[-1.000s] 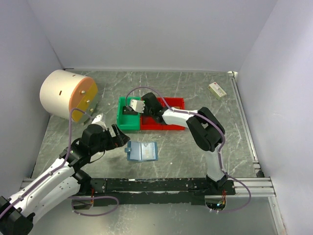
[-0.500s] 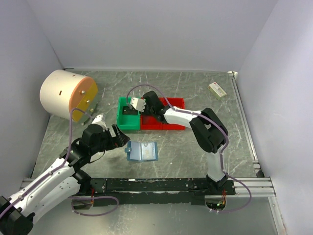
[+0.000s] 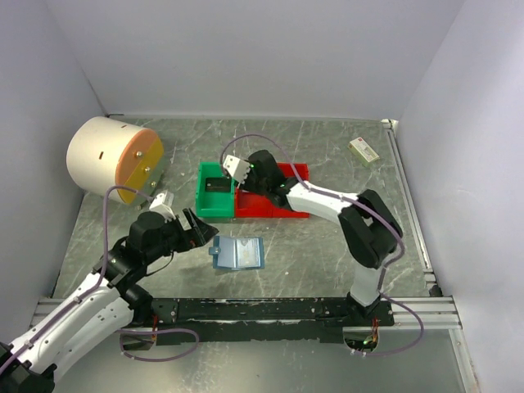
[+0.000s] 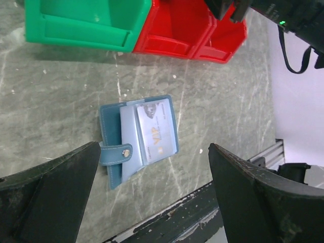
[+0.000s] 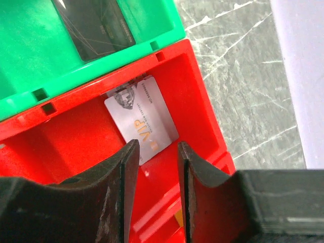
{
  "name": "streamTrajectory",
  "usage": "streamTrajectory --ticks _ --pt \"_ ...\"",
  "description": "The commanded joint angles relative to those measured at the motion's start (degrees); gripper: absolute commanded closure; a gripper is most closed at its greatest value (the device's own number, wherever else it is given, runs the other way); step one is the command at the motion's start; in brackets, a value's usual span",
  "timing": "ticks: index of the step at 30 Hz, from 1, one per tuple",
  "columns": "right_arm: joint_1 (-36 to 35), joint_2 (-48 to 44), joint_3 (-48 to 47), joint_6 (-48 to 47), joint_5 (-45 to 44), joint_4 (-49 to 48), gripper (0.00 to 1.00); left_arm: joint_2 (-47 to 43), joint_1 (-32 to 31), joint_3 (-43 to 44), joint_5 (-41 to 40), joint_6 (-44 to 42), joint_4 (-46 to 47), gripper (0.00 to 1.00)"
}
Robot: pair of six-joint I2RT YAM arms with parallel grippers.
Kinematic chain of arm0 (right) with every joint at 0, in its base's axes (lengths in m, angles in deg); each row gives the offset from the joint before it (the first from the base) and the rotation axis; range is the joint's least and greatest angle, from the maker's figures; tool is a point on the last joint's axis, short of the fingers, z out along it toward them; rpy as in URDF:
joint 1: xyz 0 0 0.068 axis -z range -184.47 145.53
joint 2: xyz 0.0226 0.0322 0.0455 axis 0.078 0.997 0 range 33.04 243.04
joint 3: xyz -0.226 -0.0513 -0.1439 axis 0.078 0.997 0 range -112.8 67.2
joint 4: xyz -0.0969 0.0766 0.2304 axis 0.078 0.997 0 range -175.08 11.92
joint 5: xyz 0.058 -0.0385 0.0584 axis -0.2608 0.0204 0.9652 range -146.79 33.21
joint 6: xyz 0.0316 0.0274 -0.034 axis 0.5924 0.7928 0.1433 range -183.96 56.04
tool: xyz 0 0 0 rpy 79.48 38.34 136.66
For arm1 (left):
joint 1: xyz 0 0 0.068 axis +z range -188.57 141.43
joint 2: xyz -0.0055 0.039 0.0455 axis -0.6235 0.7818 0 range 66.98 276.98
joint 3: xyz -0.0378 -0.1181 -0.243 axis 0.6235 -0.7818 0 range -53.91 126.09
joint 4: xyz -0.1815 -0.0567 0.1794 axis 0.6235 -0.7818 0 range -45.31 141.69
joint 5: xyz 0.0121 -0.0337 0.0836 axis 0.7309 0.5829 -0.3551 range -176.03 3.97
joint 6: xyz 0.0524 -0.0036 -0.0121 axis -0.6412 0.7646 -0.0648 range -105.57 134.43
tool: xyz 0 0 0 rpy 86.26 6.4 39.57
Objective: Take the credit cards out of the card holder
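Note:
The blue card holder (image 4: 132, 139) lies open on the table, strap to the left, with a silver VIP credit card (image 4: 157, 127) in its slot. My left gripper (image 4: 151, 149) hovers over it, jaws wide open and empty; in the top view this gripper (image 3: 201, 232) is just left of the holder (image 3: 237, 254). Over the red bin (image 5: 61, 136), my right gripper (image 5: 157, 152) is open, with nothing between its fingers. A second silver VIP card (image 5: 142, 119) lies flat on that bin's floor. A dark card (image 5: 93, 28) rests in the green bin (image 5: 30, 76).
The green bin (image 3: 205, 209) and red bin (image 3: 291, 209) stand side by side mid-table. A large cream cylinder (image 3: 110, 155) lies at the back left. A small cream box (image 3: 363, 150) sits at the back right. A black rail (image 3: 270, 311) runs along the near edge.
My right gripper has opened and drawn up and right a little over the red bin; the silver card now lies loose in that bin. The left gripper has barely moved.

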Motion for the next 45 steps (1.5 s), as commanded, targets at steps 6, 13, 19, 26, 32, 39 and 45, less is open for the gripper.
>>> streamTrajectory --ticks 6,13,19,26,32,39,45 --pt "0.14 -15.46 8.29 29.06 1.7 -7.55 0.63 -3.68 0.31 -4.25 8.55 6.08 7.89 0.02" --pt "1.23 -7.13 -4.25 49.22 6.32 13.29 0.76 -7.04 0.31 -5.42 8.85 8.73 7.89 0.04" --pt "1.19 0.22 -11.19 52.92 0.18 22.28 0.8 -10.93 0.31 -5.96 7.51 8.93 3.26 0.02" --pt "1.16 8.19 -18.11 53.82 -0.37 26.4 0.83 -11.02 0.33 -3.88 5.52 8.56 1.22 0.02" --pt "1.11 12.16 -20.15 54.92 -2.39 26.55 0.84 -10.0 0.31 -3.28 5.44 8.0 -0.17 0.02" --pt "1.03 15.83 -21.61 55.53 -3.4 26.25 0.84 -10.41 0.31 -2.52 4.25 7.35 -0.84 0.01" --pt "1.0 18.54 -23.15 55.4 -7.46 24.92 0.84 -10.5 0.32 -2.7 3.71 7.48 -0.98 0.01"
